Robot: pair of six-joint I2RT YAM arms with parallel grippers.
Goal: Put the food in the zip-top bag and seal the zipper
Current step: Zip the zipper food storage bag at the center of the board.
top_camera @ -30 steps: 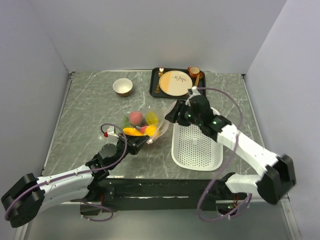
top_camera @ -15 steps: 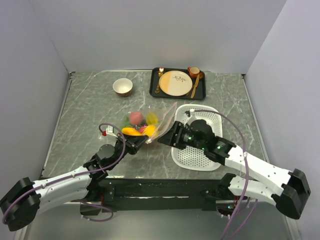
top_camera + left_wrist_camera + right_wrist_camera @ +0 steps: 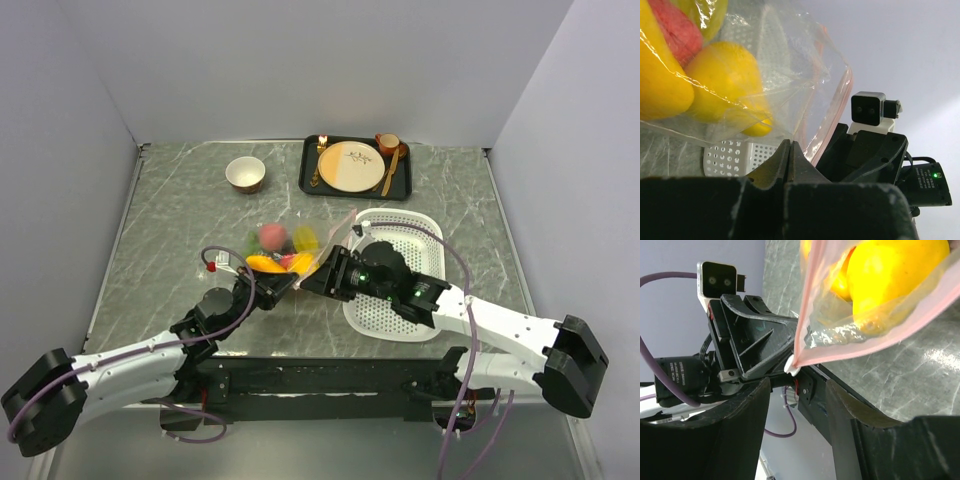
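— Where's the zip-top bag [image 3: 288, 250]?
— Just left of the white basket [image 3: 372, 318], food [image 3: 270, 237] inside. The left end effector [image 3: 288, 282] pinches its corner.
— And the right end effector [image 3: 315, 281]?
— Spread wide, beside that corner, holding nothing.

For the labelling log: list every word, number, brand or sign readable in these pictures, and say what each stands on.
Nothing can be read in any view.
Fine white print on the black box on the right arm: too small to read.
Dark mark in the middle of the plate: too small to tell writing from drawing.
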